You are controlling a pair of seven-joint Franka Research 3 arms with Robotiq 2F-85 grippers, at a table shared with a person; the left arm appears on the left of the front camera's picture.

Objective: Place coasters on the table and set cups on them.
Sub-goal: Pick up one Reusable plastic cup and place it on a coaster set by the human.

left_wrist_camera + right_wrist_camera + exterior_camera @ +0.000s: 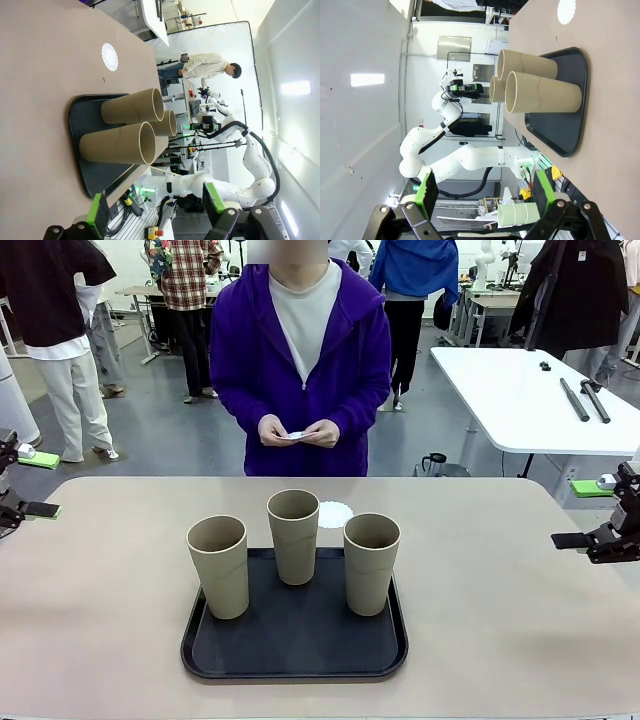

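Observation:
Three tan cups stand upright on a black tray (290, 655): the left cup (219, 565), the middle cup (293, 535) and the right cup (371, 562). One white lacy coaster (336, 513) lies on the beige table (520, 620) just behind the tray. At the far side a person holds more white coasters (293, 436) in both hands. My left gripper (38, 483) hovers open at the table's left edge, and my right gripper (583, 513) hovers open at the right edge. Both are far from the cups. The left wrist view has the cups (120, 145) and coaster (110, 56) ahead of open fingers (97, 215). The right wrist view has the cups (542, 97) past open fingers (427, 192).
A white table (520, 390) with black rods stands behind on the right. Other people stand in the background. Bare tabletop lies on both sides of the tray and between the tray and the person.

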